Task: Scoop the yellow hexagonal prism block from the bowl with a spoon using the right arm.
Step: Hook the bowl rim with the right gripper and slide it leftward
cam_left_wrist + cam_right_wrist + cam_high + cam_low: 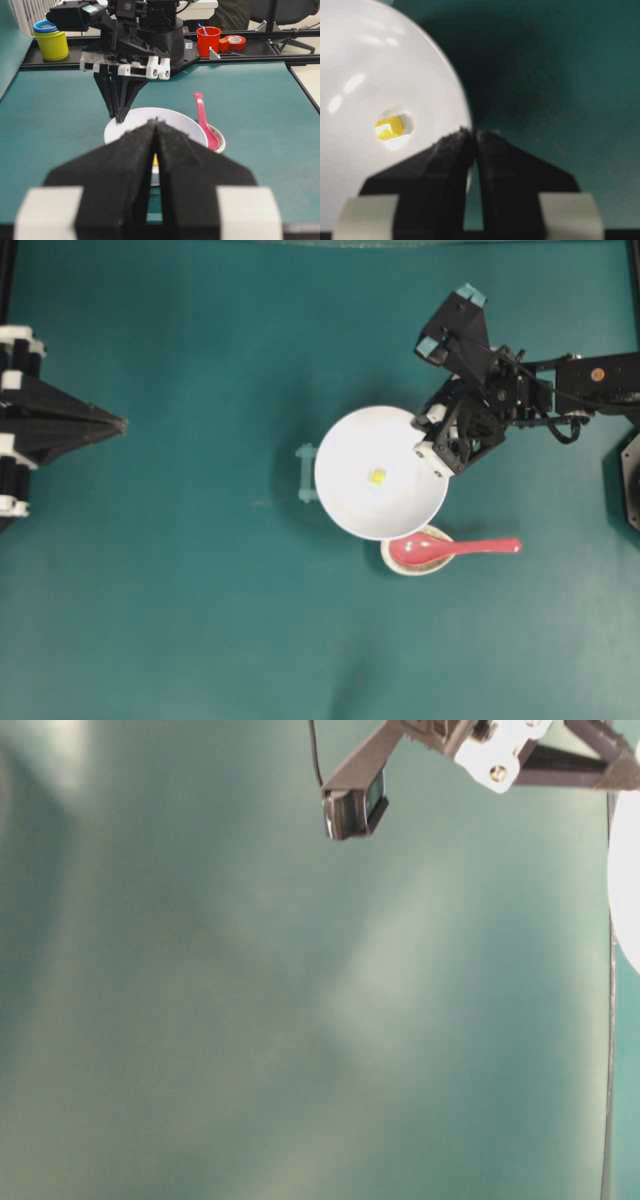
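One teal tabletop [150, 570], cluttered shelf [250, 47] behind.

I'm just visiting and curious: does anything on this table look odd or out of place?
One thing: the right gripper is shut on the rim of the white bowl, while the pink spoon lies untouched on its speckled rest. Nothing looks spilled or broken.
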You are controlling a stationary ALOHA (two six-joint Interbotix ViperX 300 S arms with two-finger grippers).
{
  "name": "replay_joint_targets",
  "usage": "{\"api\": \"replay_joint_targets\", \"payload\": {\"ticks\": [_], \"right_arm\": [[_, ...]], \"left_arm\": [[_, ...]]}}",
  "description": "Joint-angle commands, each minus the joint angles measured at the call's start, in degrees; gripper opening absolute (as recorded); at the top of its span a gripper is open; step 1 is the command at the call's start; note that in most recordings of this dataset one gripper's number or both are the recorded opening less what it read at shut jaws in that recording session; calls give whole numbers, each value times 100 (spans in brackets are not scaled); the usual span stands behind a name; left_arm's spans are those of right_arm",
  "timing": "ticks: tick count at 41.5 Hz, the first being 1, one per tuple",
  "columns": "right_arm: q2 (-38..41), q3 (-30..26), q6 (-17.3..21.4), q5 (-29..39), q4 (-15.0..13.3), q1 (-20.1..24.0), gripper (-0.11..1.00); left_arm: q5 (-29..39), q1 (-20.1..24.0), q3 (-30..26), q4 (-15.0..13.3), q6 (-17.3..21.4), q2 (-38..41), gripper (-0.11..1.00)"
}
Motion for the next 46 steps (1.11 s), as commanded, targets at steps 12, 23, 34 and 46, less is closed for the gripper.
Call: {"api": "replay_joint_targets", "payload": {"ticks": [12,23,34,46], "right_arm": [[589,-1002,0,290,35,-9,8],[809,-1345,18,466,79,-9,8],[861,-1371,26,422,123,-9,8],[1028,-1477,26,202,176,-9,8]], "left_arm": [[-26,9,-79,18,-9,44,0],[-26,0,-70,18,-9,44,0],[-53,9,-79,18,-9,44,0],[-62,9,-79,18,-9,44,0]]}}
